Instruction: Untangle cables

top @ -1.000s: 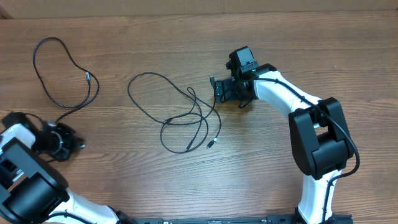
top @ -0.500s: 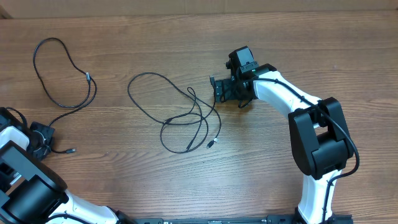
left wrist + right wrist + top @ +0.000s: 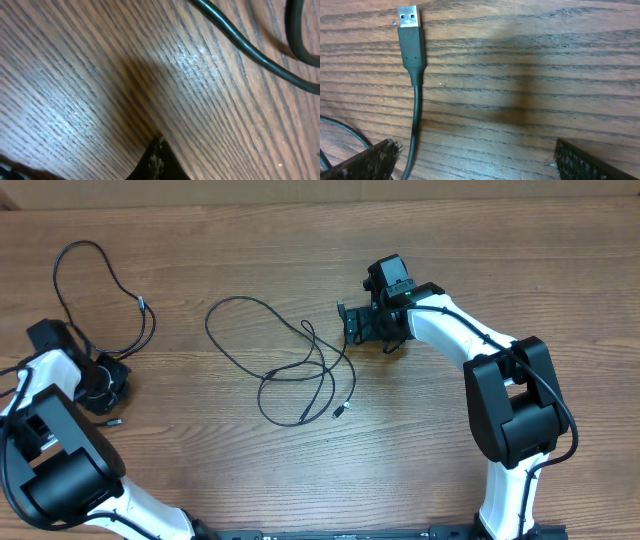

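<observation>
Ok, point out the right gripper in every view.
Overhead: right gripper right of centre, open, beside the tangled cable.
Right wrist: its fingertips at both bottom corners.
Left wrist: not in it.
Shared landmark: the wooden table.

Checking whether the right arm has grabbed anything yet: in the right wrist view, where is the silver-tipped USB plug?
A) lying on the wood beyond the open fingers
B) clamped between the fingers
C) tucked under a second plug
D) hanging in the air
A: the USB plug lies flat on the table, beyond the tips of the right gripper, whose jaws stand wide apart.
</observation>
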